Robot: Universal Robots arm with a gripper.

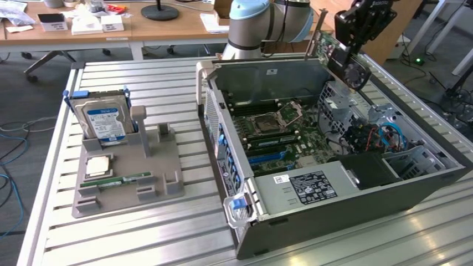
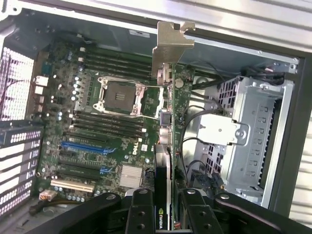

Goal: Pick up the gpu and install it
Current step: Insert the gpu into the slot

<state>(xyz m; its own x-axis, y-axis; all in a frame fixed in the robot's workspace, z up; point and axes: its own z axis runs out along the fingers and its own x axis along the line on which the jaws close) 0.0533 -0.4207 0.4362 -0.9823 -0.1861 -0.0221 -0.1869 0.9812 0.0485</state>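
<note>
Hardware in hand is the gpu (image 2: 180, 107), a thin flat card with a green circuit board, a black fan side and a bent silver metal end bracket (image 2: 173, 41). In the wrist view it is seen edge-on. The gripper (image 2: 168, 207) has its two black fingers (image 2: 141, 209) clamped on the card's flat faces. A green Nvidia eye mark (image 2: 160, 220) shows on the card right at the fingers, and the card's end past that mark is cut off by the frame.

In the exterior view the gpu (image 1: 347, 64) hangs tilted in the air under the gripper (image 1: 351, 47), above the far rim of the open grey computer case (image 1: 355, 219). It is seated in no slot.

Below it lies the green motherboard (image 2: 97, 161), with "DELL" (image 2: 134, 148) printed in white beside a blue expansion slot (image 2: 85, 146). The silver square processor socket (image 2: 119, 95) stands bare. A perforated silver drive cage (image 2: 253, 126) sits beside the board.

A white label (image 1: 310, 185) on the grey cover inside the case carries print too small to read. Well apart, at the exterior view's left, a grey holder (image 1: 159, 177) carries a boxy hard drive (image 1: 103, 124). The writing on its blue-and-white label cannot be made out.
</note>
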